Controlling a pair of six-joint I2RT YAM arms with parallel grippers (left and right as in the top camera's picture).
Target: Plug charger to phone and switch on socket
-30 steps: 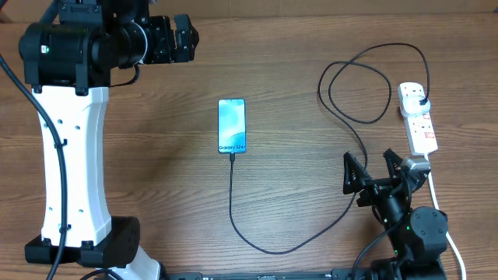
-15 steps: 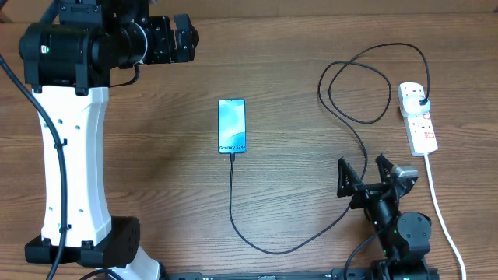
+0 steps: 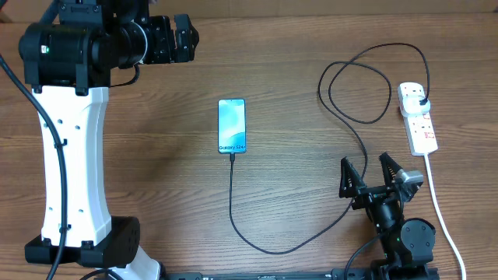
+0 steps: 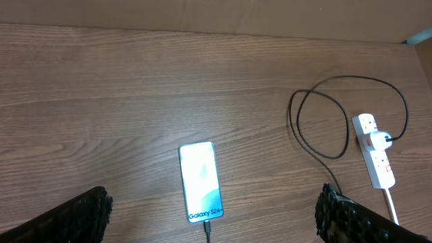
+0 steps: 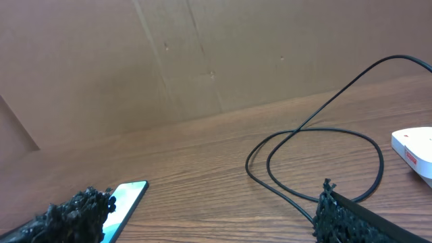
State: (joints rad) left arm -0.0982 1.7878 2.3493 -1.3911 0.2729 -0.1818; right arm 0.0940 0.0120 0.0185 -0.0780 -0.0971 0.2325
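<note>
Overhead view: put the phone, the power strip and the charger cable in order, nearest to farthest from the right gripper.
1. The charger cable, which passes just ahead of the right gripper and its open jaws.
2. The power strip, ahead and off to the right, by the table's right edge.
3. The phone, well off to the left, mid-table.

One phone [image 3: 232,126] lies at the centre of the one desk [image 3: 296,70]. One charger [image 3: 231,190] runs down from it, with one white plug [image 3: 420,99] near the right edge. There is one socket [image 3: 421,128], also at the right, and one white cord [image 3: 434,194] below it. Its red switches are too small to count. Two arms show: the left arm [image 3: 70,148] along the left side, the right arm [image 3: 405,233] at lower right.
</note>
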